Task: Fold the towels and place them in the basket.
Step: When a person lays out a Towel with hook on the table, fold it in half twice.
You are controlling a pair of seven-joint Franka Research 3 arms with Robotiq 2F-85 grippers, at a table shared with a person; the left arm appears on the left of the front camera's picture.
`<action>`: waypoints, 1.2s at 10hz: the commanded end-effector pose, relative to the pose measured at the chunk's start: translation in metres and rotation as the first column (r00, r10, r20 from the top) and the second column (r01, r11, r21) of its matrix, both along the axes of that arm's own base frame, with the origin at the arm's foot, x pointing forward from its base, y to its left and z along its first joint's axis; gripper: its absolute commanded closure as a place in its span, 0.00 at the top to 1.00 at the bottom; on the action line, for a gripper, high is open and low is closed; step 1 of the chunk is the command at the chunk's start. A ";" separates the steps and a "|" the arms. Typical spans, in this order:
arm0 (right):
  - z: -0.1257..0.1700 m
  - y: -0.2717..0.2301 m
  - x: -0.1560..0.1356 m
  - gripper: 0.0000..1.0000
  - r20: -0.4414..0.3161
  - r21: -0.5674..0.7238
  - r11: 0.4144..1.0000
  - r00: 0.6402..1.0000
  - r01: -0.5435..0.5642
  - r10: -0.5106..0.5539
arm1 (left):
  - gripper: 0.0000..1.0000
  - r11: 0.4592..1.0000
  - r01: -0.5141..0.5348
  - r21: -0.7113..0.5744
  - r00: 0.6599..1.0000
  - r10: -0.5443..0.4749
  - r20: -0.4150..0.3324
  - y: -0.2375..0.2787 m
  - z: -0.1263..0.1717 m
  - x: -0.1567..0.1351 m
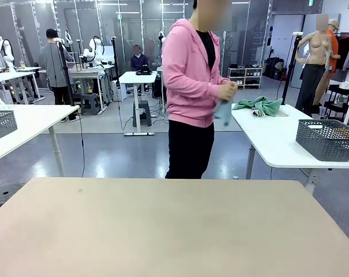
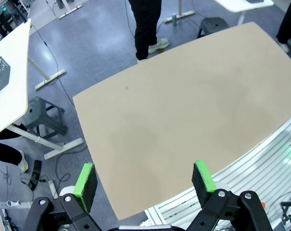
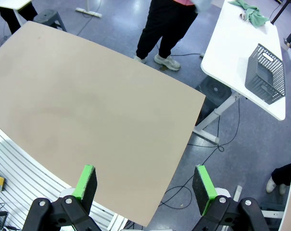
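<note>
Left gripper [image 2: 144,164], right gripper [image 3: 144,167]: fingers wide, above near edge of beige rectangular tabletop [image 2: 183,120]; dark grey wire-mesh basket [image 3: 265,72] well apart.

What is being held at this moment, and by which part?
The left gripper and right gripper are open and empty. The person's hands grip a light blue towel at its top, the rest hanging down.

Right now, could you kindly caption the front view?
A person holds a light blue towel beside a white table carrying a grey basket.

Bright, even overhead light; sharp frames, wrist views bowed at edges.
</note>
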State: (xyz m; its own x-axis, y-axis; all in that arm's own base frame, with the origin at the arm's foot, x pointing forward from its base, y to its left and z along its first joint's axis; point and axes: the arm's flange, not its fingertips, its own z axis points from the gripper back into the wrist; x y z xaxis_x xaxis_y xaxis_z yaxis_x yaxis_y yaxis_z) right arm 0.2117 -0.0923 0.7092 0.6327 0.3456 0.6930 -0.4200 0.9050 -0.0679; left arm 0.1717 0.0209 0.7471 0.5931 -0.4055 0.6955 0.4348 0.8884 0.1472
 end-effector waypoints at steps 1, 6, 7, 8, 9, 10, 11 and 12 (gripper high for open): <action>-0.001 0.000 0.001 1.00 -0.006 0.000 1.000 1.000 -0.001 0.001 | 1.00 1.000 0.007 0.006 1.000 -0.007 -0.009 -0.001 0.003 -0.003; -0.001 0.000 0.001 1.00 -0.006 0.000 1.000 1.000 -0.001 0.001 | 1.00 1.000 0.007 0.006 1.000 -0.007 -0.009 -0.001 0.003 -0.003; -0.001 0.000 0.001 1.00 -0.006 0.000 1.000 1.000 -0.001 0.001 | 1.00 1.000 0.007 0.006 1.000 -0.007 -0.009 -0.001 0.003 -0.003; -0.001 0.000 0.001 1.00 -0.006 0.000 1.000 1.000 -0.001 0.001 | 1.00 1.000 0.007 0.006 1.000 -0.007 -0.009 -0.001 0.003 -0.003; -0.001 0.000 0.001 1.00 -0.006 0.000 1.000 1.000 -0.001 0.001 | 1.00 1.000 0.007 0.006 1.000 -0.007 -0.009 -0.001 0.003 -0.003; -0.001 0.000 0.001 1.00 -0.006 0.000 1.000 1.000 -0.001 0.001 | 1.00 1.000 0.007 0.006 1.000 -0.007 -0.009 -0.001 0.003 -0.003; -0.001 0.000 0.001 1.00 -0.006 0.000 1.000 1.000 -0.001 0.001 | 1.00 1.000 0.007 0.006 1.000 -0.007 -0.009 -0.001 0.003 -0.003; -0.001 0.000 0.001 1.00 -0.006 0.000 1.000 1.000 -0.001 0.001 | 1.00 1.000 0.007 0.006 1.000 -0.007 -0.009 -0.001 0.003 -0.003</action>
State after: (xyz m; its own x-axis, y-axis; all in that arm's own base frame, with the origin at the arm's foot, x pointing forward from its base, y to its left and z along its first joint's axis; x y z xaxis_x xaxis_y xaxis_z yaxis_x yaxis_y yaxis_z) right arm 0.2117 -0.0923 0.7092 0.6327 0.3456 0.6930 -0.4200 0.9050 -0.0679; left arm 0.1717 0.0209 0.7471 0.5931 -0.4055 0.6955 0.4348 0.8884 0.1472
